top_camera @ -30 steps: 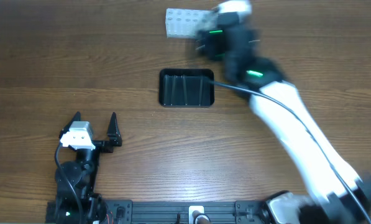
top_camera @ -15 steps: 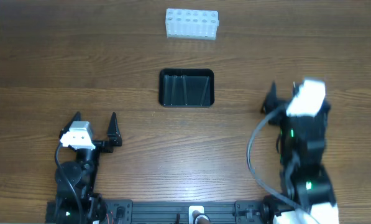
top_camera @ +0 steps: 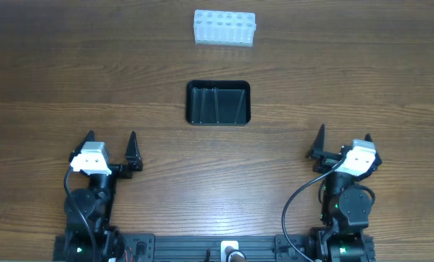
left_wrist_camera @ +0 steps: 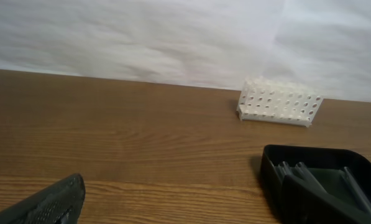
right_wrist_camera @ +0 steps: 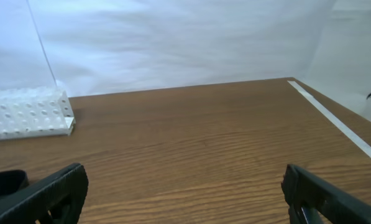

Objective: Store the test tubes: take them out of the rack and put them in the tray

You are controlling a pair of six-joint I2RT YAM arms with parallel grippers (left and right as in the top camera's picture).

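Note:
A white test-tube rack (top_camera: 224,28) stands at the far middle of the table; its holes look empty in the left wrist view (left_wrist_camera: 278,102) and the right wrist view (right_wrist_camera: 25,112). The black tray (top_camera: 218,102) lies in front of it and holds several clear tubes (left_wrist_camera: 325,180). My left gripper (top_camera: 111,144) rests open near the front left, well short of the tray. My right gripper (top_camera: 343,141) is open at the front right, nothing between its fingers (right_wrist_camera: 54,186).
A wooden table (top_camera: 129,65) carries everything. A white backdrop (left_wrist_camera: 141,37) rises behind the far edge. A pale tape line (right_wrist_camera: 337,121) runs along the table's right side. Both arm bases (top_camera: 224,251) sit on a black rail at the front.
My right arm has drawn back from the rack at the far side to its folded position at the front right. The left arm has kept still.

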